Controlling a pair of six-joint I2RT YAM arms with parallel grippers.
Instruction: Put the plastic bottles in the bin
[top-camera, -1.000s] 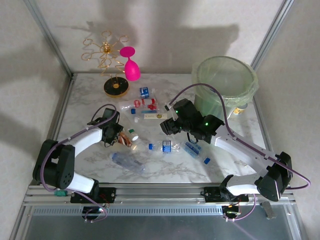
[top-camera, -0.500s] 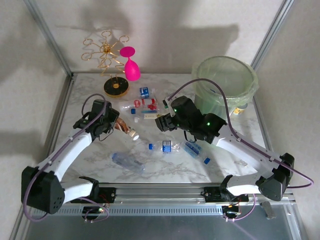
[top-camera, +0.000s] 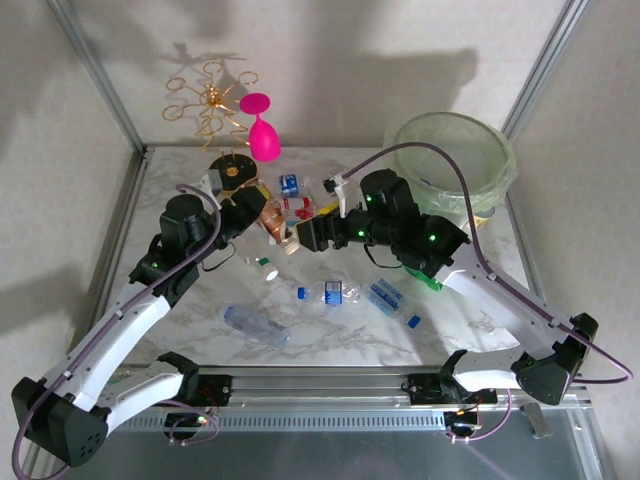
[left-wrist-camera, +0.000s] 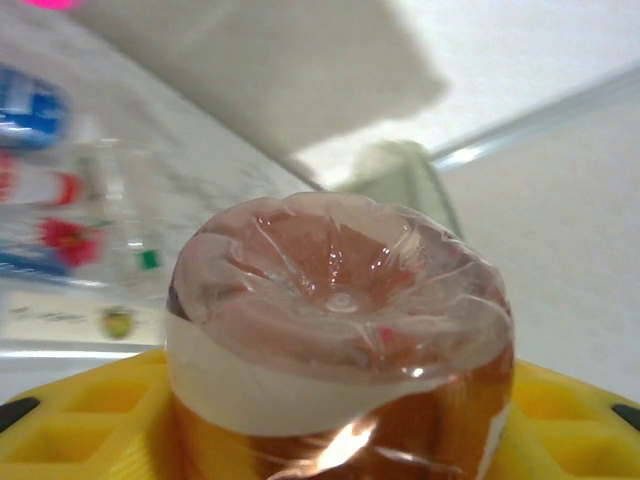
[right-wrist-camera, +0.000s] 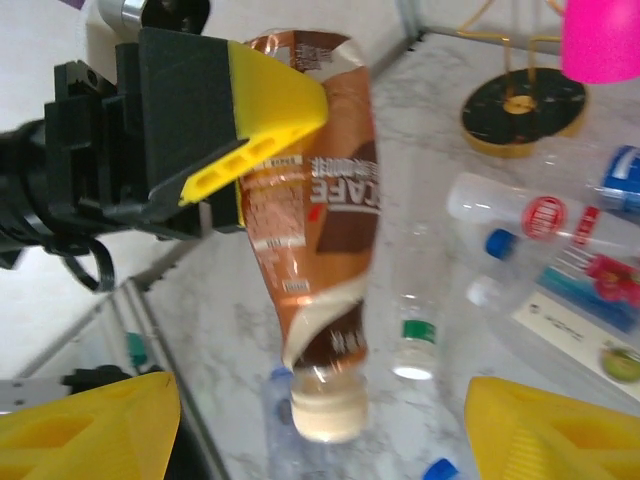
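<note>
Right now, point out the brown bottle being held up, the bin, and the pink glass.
brown bottle (right-wrist-camera: 325, 215): right wrist view, on the label at mid-body.
bin (top-camera: 452, 117): top external view, on the far rim.
pink glass (top-camera: 265, 142): top external view, on its bowl.

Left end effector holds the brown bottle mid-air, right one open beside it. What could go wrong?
1. The left end effector pinches the brown bottle near its base, cap hanging down; it may slip or swing.
2. The open right end effector is close; a handover could make them collide.
</note>
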